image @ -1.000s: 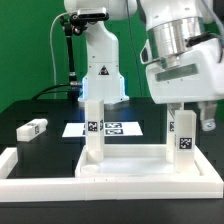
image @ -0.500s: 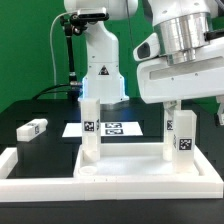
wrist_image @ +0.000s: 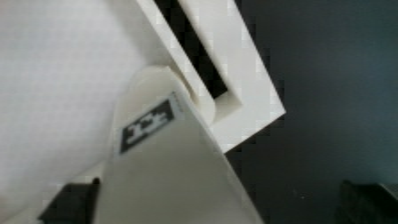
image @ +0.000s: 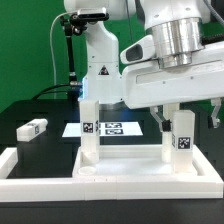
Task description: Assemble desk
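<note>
The desk top panel (image: 128,168) and its upright legs (image: 90,130) are seen as smooth white plastic with a faint sheen, each leg marked with a matt black-and-white printed tag (wrist_image: 150,124). The bench (image: 45,112) is covered in matt black. The gripper (image: 172,92) housing is seen as glossy white plastic beneath a brushed-metal wrist collar (image: 178,38).

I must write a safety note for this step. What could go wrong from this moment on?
1. The gripper stands over the right-hand white square plastic leg, which stands upright on the flat white rimmed desk top. A skewed turn might jam or tilt it.
2. The other two upright white legs stand close by; a wide arm sweep could knock them.
3. The loose white leg lies near the table edge.
</note>
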`<state>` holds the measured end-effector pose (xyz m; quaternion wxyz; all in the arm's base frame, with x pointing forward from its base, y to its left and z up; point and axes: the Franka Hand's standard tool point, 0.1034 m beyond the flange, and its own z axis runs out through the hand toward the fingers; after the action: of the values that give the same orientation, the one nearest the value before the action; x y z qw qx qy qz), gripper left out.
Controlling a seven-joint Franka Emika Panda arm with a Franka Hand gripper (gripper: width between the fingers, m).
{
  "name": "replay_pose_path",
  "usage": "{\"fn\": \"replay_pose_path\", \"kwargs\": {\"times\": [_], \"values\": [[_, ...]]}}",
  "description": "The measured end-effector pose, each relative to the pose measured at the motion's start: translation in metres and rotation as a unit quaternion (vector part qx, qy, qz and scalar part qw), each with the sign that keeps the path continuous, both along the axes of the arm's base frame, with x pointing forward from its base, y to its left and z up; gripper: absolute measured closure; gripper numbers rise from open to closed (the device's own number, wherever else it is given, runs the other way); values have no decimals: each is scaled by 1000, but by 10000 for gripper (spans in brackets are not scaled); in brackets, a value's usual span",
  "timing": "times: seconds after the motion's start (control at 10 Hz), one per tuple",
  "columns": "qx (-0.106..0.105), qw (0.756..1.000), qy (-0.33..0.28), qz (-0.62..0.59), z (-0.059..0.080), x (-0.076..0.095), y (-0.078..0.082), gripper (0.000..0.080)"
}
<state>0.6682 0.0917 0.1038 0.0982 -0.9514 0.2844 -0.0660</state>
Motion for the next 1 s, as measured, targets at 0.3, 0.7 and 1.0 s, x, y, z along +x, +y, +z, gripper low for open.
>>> {"fn": "replay_pose_path", "kwargs": {"times": [0.3, 0.7, 1.0], "values": [[-6, 988, 23, 151, -3, -8, -7, 150], [-8, 988, 31, 149, -3, -6, -7, 278], [7, 998, 50, 36, -4, -6, -8, 412]]}}
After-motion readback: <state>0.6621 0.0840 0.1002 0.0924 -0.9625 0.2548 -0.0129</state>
